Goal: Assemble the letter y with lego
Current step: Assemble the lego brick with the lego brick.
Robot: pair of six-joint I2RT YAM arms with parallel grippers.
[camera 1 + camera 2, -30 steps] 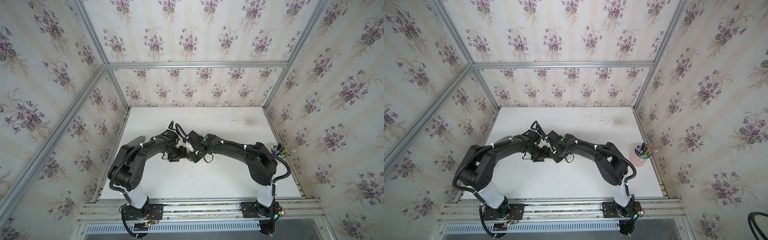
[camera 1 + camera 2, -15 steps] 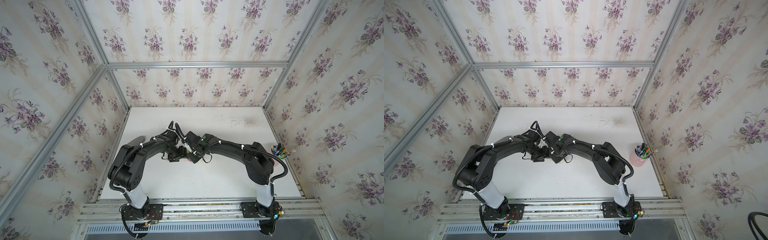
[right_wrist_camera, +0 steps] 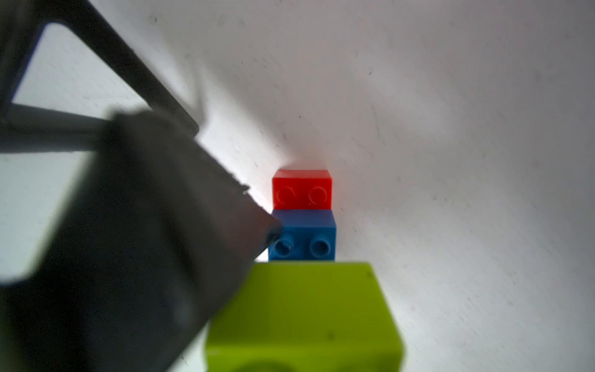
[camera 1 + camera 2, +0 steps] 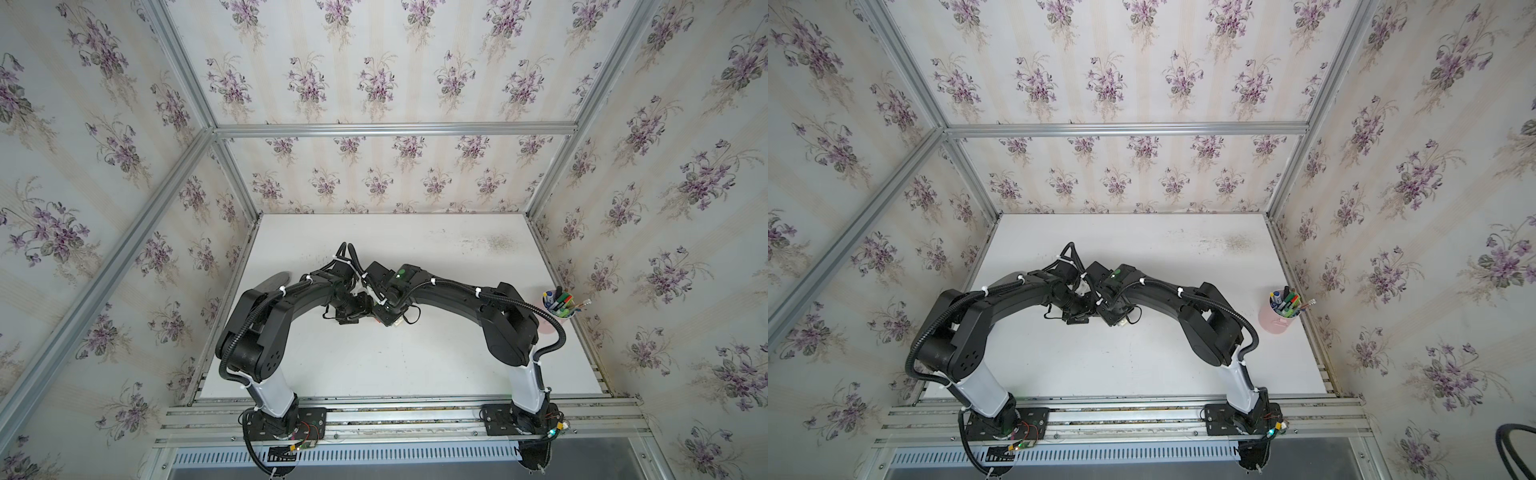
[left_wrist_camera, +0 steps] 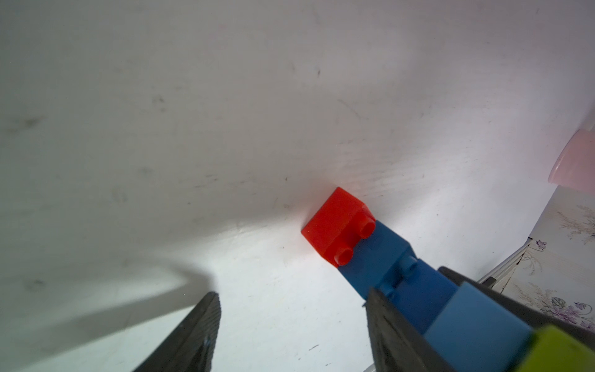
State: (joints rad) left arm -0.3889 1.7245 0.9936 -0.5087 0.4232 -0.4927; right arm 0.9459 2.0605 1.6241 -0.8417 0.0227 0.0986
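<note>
Lego stack (image 5: 380,254): right jaws clamped on its green end (image 3: 302,315), left jaws apart beside it.

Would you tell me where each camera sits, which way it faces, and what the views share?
Top views: overhead above the base rail, looking down across the table; left arm, right arm, pen cup.
Left wrist: behind the left gripper, facing the table; its two fingers show, apart, the brick stack beside one.
Right wrist: above the stack, looking down past the green brick to the red brick; one blurred dark finger.
Shared: both wrist views show the red brick.
</note>
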